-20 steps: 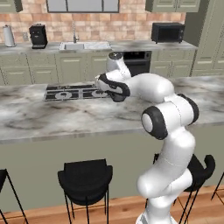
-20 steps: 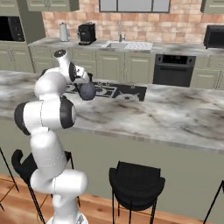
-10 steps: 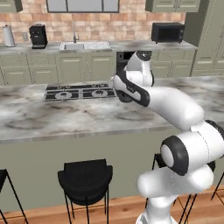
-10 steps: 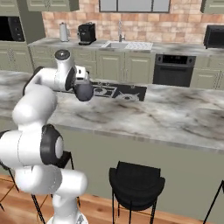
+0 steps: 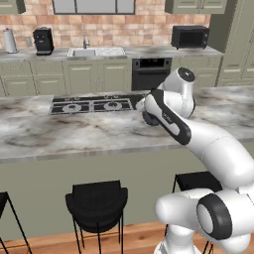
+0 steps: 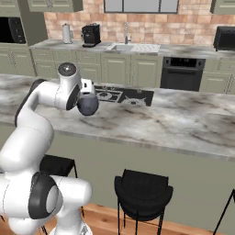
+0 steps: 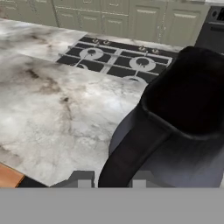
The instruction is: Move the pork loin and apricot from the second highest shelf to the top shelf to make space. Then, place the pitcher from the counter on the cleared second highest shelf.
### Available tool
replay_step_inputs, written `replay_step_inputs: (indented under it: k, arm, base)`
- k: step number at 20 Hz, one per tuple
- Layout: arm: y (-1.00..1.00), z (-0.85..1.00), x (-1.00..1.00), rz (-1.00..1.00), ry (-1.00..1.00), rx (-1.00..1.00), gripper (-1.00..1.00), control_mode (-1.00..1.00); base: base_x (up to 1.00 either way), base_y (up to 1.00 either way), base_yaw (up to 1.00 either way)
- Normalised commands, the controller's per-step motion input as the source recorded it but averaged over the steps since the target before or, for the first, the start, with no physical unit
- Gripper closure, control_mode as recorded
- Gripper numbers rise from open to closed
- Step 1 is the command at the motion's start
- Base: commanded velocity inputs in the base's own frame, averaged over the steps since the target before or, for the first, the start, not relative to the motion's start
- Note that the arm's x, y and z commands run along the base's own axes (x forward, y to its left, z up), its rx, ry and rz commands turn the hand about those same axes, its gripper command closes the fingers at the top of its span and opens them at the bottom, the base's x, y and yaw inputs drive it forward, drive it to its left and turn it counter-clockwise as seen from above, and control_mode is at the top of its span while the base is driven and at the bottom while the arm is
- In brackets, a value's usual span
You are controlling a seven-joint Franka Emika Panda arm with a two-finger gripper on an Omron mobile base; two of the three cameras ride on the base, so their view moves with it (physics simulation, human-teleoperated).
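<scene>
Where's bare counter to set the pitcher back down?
Free: the marble counter right of the cooktop, and the strip between the cooktop and the near edge. Crowded: the spot by the cooktop's right end, where the gripper holds the pitcher.

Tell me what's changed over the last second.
The arm drew back toward its base, carrying the pitcher away from the cooktop end. The gripper stays shut on the pitcher. The base views haven't shifted; the stools are unmoved.
</scene>
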Motion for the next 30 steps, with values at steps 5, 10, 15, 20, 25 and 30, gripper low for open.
replay_step_inputs:
  k: [5, 10, 15, 20, 25, 30]
  arm:
    - [-0.01, 0.00, -0.02, 0.06, 0.00, 0.00, 1.00, -1.00]
    - [0.00, 0.00, -0.08, 0.00, 0.00, 0.00, 1.00, -1.00]
    - [0.00, 0.00, -0.24, 0.00, 0.00, 0.00, 1.00, 1.00]
    - [0.00, 0.00, 0.00, 0.00, 0.00, 0.00, 1.00, 1.00]
    - [0.00, 0.00, 0.00, 0.00, 0.00, 0.00, 1.00, 1.00]
    - [0.00, 0.00, 0.00, 0.00, 0.00, 0.00, 1.00, 1.00]
  base:
    - [0.00, 0.00, 0.00]
    - [0.00, 0.00, 0.00]
    - [-0.17, 0.00, 0.00]
    - [-0.79, 0.00, -0.04]
    - [-1.00, -0.11, -0.35]
    - [-0.63, -0.25, -0.61]
